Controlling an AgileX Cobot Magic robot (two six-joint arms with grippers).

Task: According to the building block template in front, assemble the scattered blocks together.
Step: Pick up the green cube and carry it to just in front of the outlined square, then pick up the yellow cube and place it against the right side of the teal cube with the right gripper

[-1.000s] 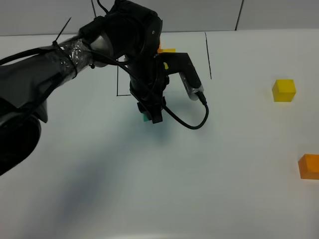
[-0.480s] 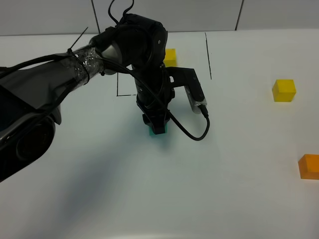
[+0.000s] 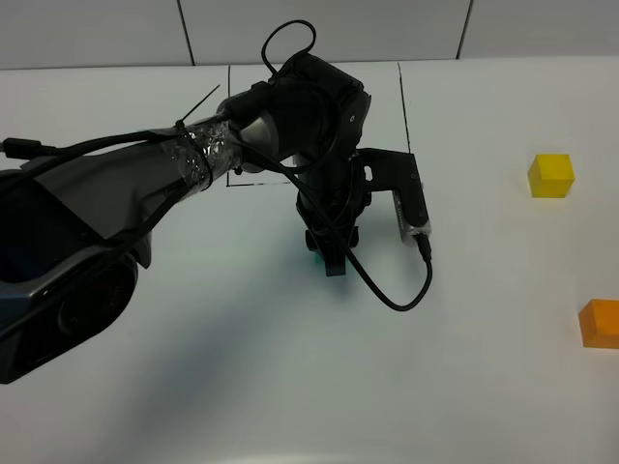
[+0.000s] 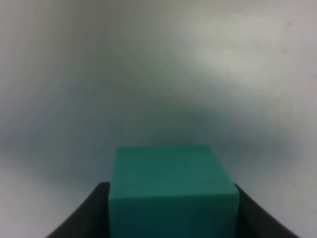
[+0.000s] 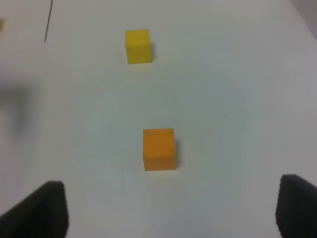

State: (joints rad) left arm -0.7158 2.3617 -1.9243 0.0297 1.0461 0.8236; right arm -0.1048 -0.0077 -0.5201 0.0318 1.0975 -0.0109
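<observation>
The teal block [image 4: 171,193] sits between the dark fingers [image 4: 81,218] of my left gripper [image 3: 326,259], which is shut on it low over the white table near the middle. In the exterior view the arm hides almost all of that block. Far off at the right lie the yellow block [image 3: 550,175] and, nearer the front edge, the orange block [image 3: 600,323]. My right gripper [image 5: 171,203] is open and empty, hovering short of the orange block [image 5: 159,148], with the yellow block [image 5: 137,45] beyond it. The building block template is hidden behind the left arm.
Thin black lines [image 3: 402,106] mark a rectangle on the table at the back, partly covered by the left arm [image 3: 193,164]. A black cable [image 3: 401,300] loops from the wrist. A tiled wall [image 3: 406,29] runs along the table's far edge.
The left arm has swung to the right and a little toward the front, carrying the teal block. The template, visible earlier behind the wrist, is now covered. The yellow and orange blocks have stayed put.
</observation>
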